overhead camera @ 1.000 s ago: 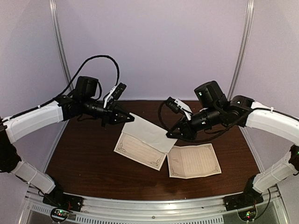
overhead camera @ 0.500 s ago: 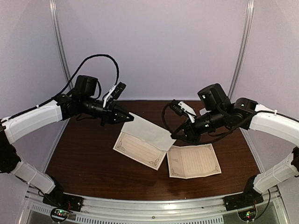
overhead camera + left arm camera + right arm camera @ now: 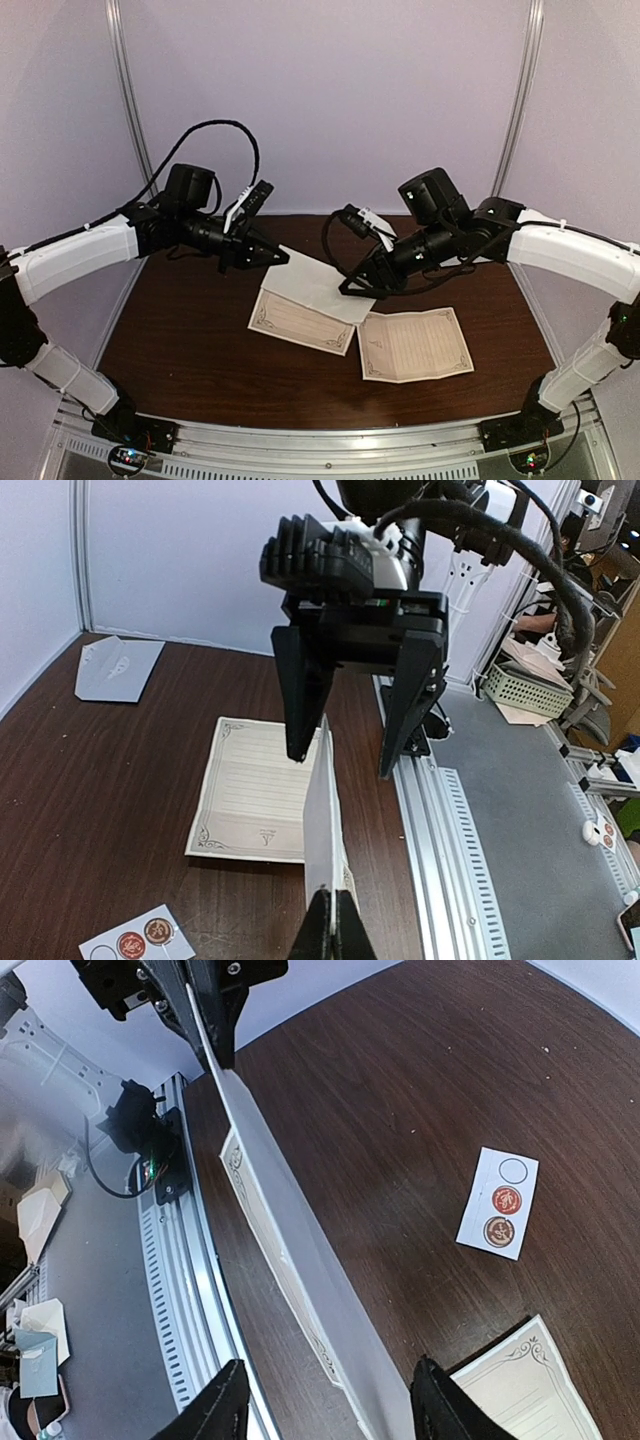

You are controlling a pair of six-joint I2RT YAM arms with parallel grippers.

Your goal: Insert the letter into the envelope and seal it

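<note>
Envelope (image 3: 305, 300) at centre of the top view, held edge-up at a tilt over the table (image 3: 180, 340). Left gripper (image 3: 280, 257) clenched on its upper-left corner. Right gripper (image 3: 348, 287) jaws spread, straddling the opposite edge without pinching. Letter (image 3: 415, 343) flat, lower right of centre. Sticker strip (image 3: 497, 1203) well apart.

No legible text anywhere
</note>
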